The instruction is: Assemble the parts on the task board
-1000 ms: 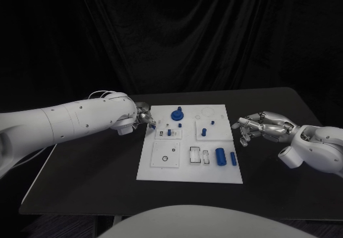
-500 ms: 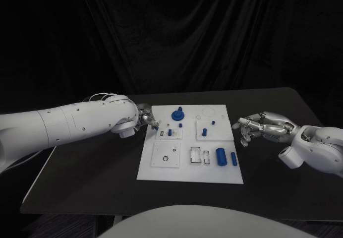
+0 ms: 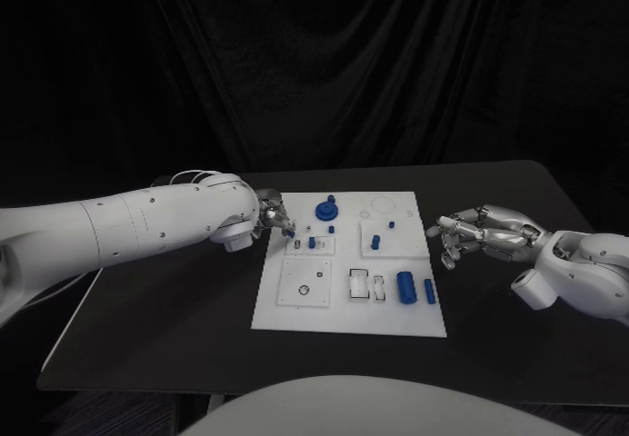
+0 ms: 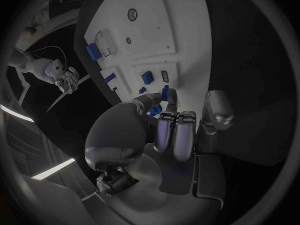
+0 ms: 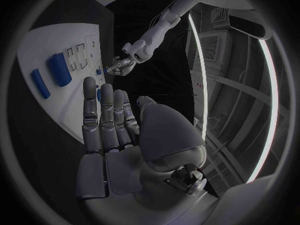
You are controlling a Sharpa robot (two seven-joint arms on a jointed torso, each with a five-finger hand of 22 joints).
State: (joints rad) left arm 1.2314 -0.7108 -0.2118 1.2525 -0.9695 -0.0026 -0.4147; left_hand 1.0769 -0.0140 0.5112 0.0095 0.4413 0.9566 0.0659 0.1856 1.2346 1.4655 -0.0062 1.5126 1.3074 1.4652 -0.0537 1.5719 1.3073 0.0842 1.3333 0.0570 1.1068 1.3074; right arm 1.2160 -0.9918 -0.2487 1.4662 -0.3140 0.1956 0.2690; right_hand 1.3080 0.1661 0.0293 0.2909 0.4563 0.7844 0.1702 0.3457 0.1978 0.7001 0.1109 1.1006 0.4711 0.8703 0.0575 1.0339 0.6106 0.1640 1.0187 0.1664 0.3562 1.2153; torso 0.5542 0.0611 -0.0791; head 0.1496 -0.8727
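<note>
The white task board (image 3: 352, 304) lies in the middle of the table. On it stand a round blue part with a knob (image 3: 325, 212), a blue peg (image 3: 374, 242) and two blue cylinders (image 3: 405, 286) near its right edge. My left hand (image 3: 272, 218) hovers at the board's far left edge with its fingers curled in. It pinches a small blue part (image 4: 165, 92) at its fingertips. My right hand (image 3: 469, 234) hangs just off the board's right edge, fingers apart and holding nothing. The right wrist view shows the same cylinders (image 5: 59, 62) past that hand (image 5: 112, 120).
The black table (image 3: 171, 318) has bare room on both sides of the board and in front of it. White recesses (image 3: 358, 283) and a small ring hole (image 3: 303, 291) mark the board's near half. A dark curtain hangs behind the table.
My left hand has edged a little to the right, toward the board's left edge, with the small blue part. The right hand has not moved.
</note>
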